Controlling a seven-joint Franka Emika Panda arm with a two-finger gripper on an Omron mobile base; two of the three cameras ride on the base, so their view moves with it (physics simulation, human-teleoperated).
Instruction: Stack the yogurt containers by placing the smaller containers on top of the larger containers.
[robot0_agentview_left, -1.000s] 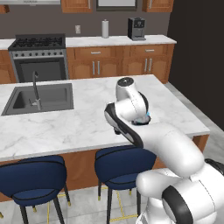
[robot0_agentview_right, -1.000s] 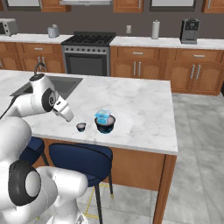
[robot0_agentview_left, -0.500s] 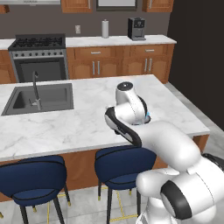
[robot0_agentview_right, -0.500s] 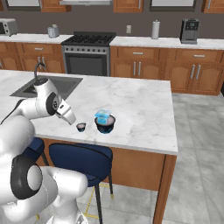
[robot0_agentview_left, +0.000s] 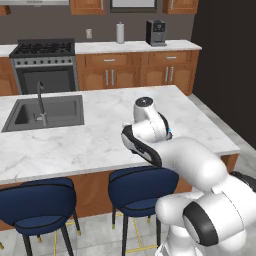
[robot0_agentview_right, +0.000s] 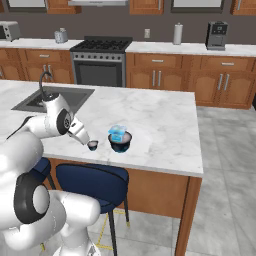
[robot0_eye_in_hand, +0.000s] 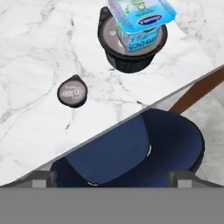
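Since the earlier frame the gripper (robot0_agentview_right: 85, 139) has swung lower toward the tiny dark cup (robot0_agentview_right: 92, 145), which sits alone on the marble counter (robot0_agentview_right: 165, 125) at centre-left of the right base view. Just right of it the light-blue cup (robot0_eye_in_hand: 139, 22) rests on the wide dark tub (robot0_eye_in_hand: 131, 48) (top of the hand view, above a blue stool (robot0_eye_in_hand: 131, 148)). Whether the fingers are open I cannot tell.

The small translucent light-blue cup (robot0_eye_in_hand: 140, 24) is seen upright on top of the wide dark tub (robot0_eye_in_hand: 131, 54). The tiny dark cup with a pale top (robot0_eye_in_hand: 72, 91) is set near them on the white marble worktop (robot0_eye_in_hand: 35, 57).
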